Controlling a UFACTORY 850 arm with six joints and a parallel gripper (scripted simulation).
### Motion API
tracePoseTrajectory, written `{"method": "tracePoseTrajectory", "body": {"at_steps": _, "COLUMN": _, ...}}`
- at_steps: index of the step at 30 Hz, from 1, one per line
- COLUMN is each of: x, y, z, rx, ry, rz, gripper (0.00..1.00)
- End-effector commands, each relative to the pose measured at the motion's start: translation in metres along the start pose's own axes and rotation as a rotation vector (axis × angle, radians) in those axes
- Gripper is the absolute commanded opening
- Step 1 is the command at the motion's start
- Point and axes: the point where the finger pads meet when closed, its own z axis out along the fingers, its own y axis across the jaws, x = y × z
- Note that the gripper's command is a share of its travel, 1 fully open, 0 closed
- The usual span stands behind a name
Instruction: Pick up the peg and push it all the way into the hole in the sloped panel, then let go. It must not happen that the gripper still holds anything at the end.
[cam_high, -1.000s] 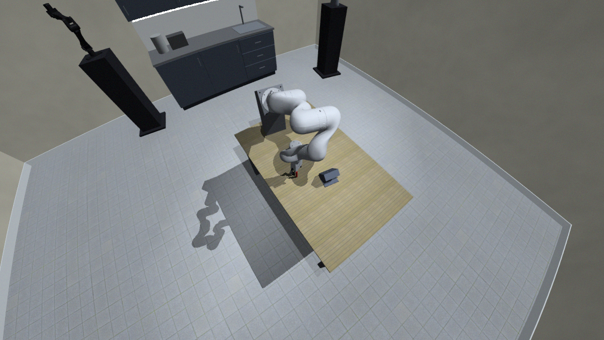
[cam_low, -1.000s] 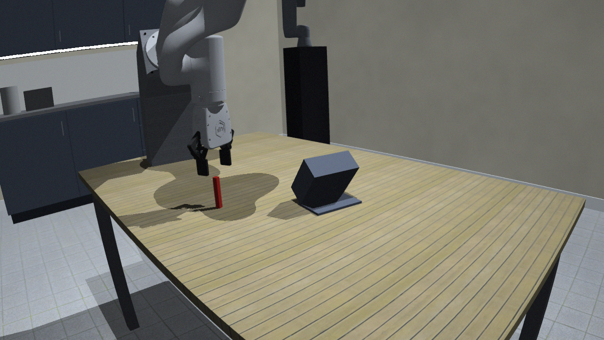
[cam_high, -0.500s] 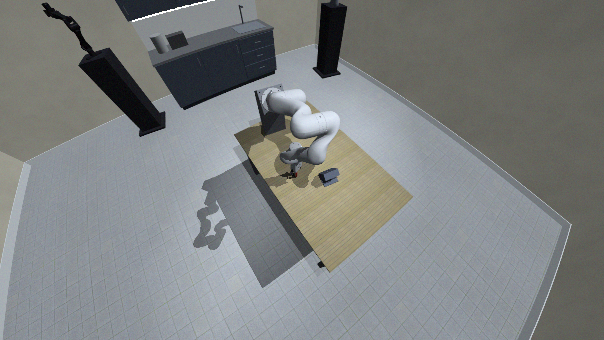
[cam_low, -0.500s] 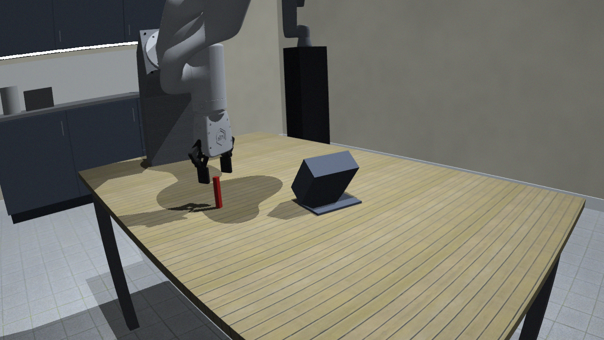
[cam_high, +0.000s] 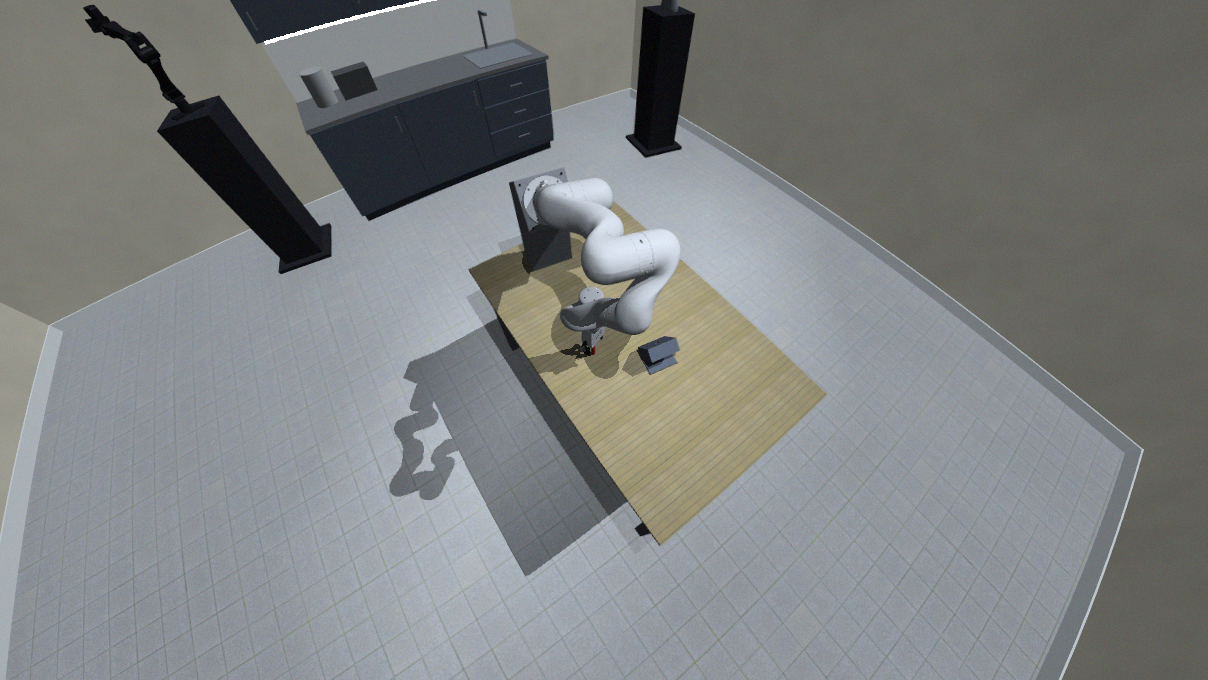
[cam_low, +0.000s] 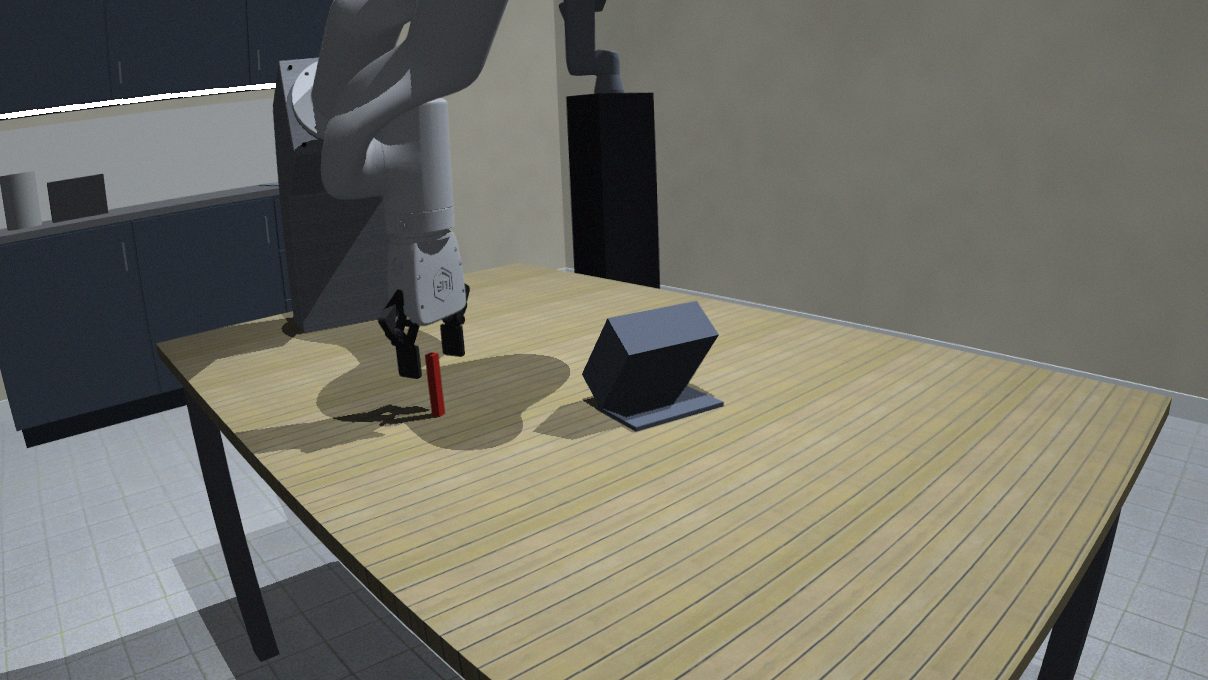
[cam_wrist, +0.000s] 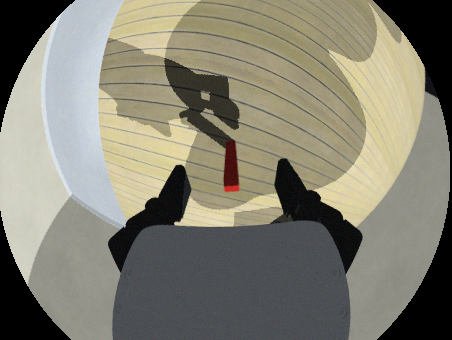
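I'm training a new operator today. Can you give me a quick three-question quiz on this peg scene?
1. True or false: the red peg stands upright on the table.
2. The pincer is: A) shut on the peg, B) open around the peg's top, C) resting on the sloped block.
3. Fill in: in the exterior view, the sloped block sits to the ____ of the peg.

Key: 1 true; 2 B; 3 right.
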Motion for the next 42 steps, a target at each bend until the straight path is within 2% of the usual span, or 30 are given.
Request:
{"method": "tracePoseTrajectory", "body": {"at_steps": 1, "x": 0.000, "y": 0.000, "z": -0.001, "rx": 0.000, "ry": 0.000, "rz": 0.000, "gripper": 0.85}}
{"method": "tracePoseTrajectory", "body": {"at_steps": 2, "x": 0.000, "y": 0.000, "z": -0.001, "rx": 0.000, "ry": 0.000, "rz": 0.000, "gripper": 0.77}}
{"method": "tracePoseTrajectory", "body": {"at_steps": 4, "x": 0.000, "y": 0.000, "z": -0.001, "rx": 0.000, "ry": 0.000, "rz": 0.000, "gripper": 0.77}}
{"method": "tracePoseTrajectory", "body": {"at_steps": 14, "x": 0.000, "y": 0.000, "z": -0.001, "rx": 0.000, "ry": 0.000, "rz": 0.000, "gripper": 0.02}}
{"method": "tracePoseTrajectory", "body": {"at_steps": 21, "x": 0.000, "y": 0.000, "z": -0.005, "rx": 0.000, "ry": 0.000, "rz": 0.000, "gripper": 0.00}}
{"method": "tracePoseTrajectory", "body": {"at_steps": 31, "x": -0.001, "y": -0.001, "z": -0.056, "rx": 0.000, "ry": 0.000, "rz": 0.000, "gripper": 0.00}}
{"method": "tracePoseTrajectory", "body": {"at_steps": 36, "x": -0.001, "y": -0.001, "z": -0.072, "rx": 0.000, "ry": 0.000, "rz": 0.000, "gripper": 0.00}}
{"method": "tracePoseTrajectory", "body": {"at_steps": 42, "x": -0.002, "y": 0.000, "z": -0.071, "rx": 0.002, "ry": -0.005, "rz": 0.005, "gripper": 0.00}}
